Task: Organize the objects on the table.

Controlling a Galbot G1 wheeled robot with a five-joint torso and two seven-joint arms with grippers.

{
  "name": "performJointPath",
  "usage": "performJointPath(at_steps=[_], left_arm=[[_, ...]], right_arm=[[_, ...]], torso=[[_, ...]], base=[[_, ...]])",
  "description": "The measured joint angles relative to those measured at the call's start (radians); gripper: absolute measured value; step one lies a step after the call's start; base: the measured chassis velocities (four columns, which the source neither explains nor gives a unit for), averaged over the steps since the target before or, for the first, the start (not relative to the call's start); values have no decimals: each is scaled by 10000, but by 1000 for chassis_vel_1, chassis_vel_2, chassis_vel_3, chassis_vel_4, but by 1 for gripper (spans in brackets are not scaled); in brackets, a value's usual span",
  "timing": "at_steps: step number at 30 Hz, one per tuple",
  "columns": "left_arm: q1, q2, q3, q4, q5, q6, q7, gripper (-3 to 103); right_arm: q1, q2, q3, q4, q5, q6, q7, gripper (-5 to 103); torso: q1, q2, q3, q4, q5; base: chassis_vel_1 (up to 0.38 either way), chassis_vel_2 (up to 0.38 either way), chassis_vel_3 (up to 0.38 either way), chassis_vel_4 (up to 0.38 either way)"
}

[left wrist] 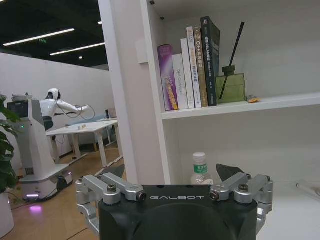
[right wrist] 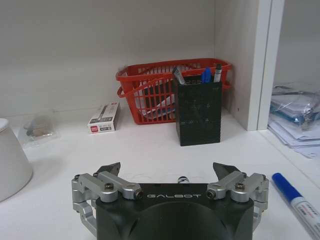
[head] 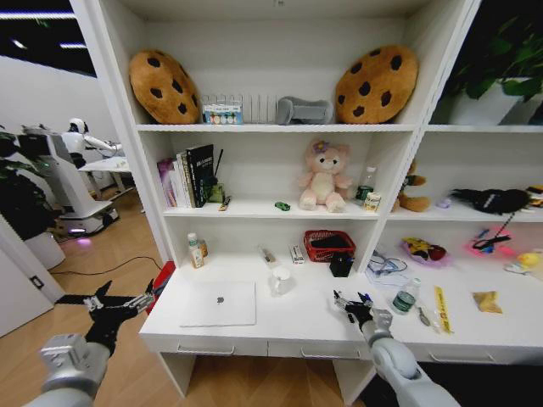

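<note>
A slim silver laptop [head: 217, 303] lies closed on the left part of the white table [head: 297, 326]. My left gripper [head: 106, 299] [left wrist: 172, 172] hangs open beyond the table's left end, level with the shelving. Over the table's middle, my right gripper [head: 350, 303] [right wrist: 167, 172] is low and open with nothing held. It faces a black mesh pen holder [head: 341, 264] [right wrist: 199, 112] with pens in it. A blue pen [right wrist: 295, 200] lies on the table beside that gripper. A clear green-labelled jar [head: 405, 298] stands to its right. A small green item [head: 282, 206] rests on the middle shelf.
A red basket [head: 329, 244] [right wrist: 165, 92] stands behind the pen holder, and a white cup [head: 281, 280] [right wrist: 10, 160] sits right of the laptop. A green-labelled bottle [head: 196, 251] [left wrist: 200, 170] is at the back left. Papers and small clutter cover the table's right end.
</note>
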Motion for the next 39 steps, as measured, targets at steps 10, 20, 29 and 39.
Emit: performJointPath(at_steps=[10,20,29,39], left_arm=[[0,0,0,0,0,0,0,100],[0,0,0,1,0,0,0,100],[0,0,0,0,0,0,0,100],[0,0,0,0,0,0,0,100]], right_arm=[[839,-125,-694,-351,632,-850,532,100],[942,-239,-629,-611,1001,-1187,643,100],[1065,-369,-577,-817,1010,-1344,503,70],[1048,-704,-685,-883,1022,-1426,452,37]], torso=[[0,0,-1,0,0],[0,0,-1,0,1],[0,0,-1,0,1],[0,0,-1,0,0]], base=[[0,0,0,0],[0,0,0,0],[0,0,0,0],[0,0,0,0]])
